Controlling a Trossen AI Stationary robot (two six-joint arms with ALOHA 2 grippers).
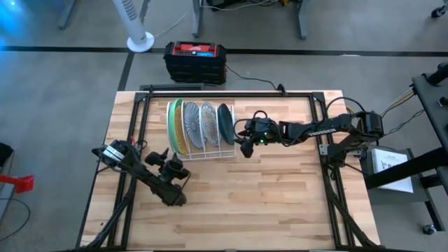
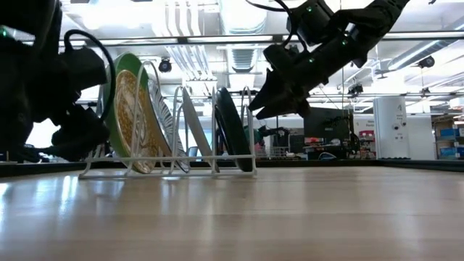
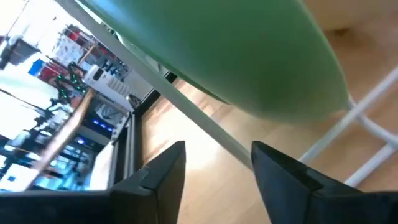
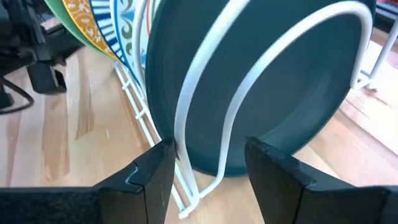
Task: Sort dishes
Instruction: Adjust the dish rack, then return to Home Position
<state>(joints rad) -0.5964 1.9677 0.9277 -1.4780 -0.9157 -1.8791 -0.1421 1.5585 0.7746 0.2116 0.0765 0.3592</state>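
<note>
Standing racked, all five plates seemed sorted: the teal plate (image 4: 273, 93) just ahead of the right gripper's (image 4: 208, 165) parted, empty fingers, the light green plate (image 3: 217, 50) just ahead of the left gripper's (image 3: 217, 171), likewise apart and empty.

You have five plates standing on edge in a row, the green and yellow ones sharing a slot, near the table's far edge, left of centre. From the left in the overhead view: the green plate (image 1: 170, 126), plain and light; the yellow plate (image 1: 180, 130), with a patterned face; the white plate (image 1: 208, 121), with blue lines running outward; another patterned plate; and the teal plate (image 1: 224, 123), dark, at the right end. At table height you see them all lean the same way, tops tilted left, the green one largest in view and nearest that camera's left.
</note>
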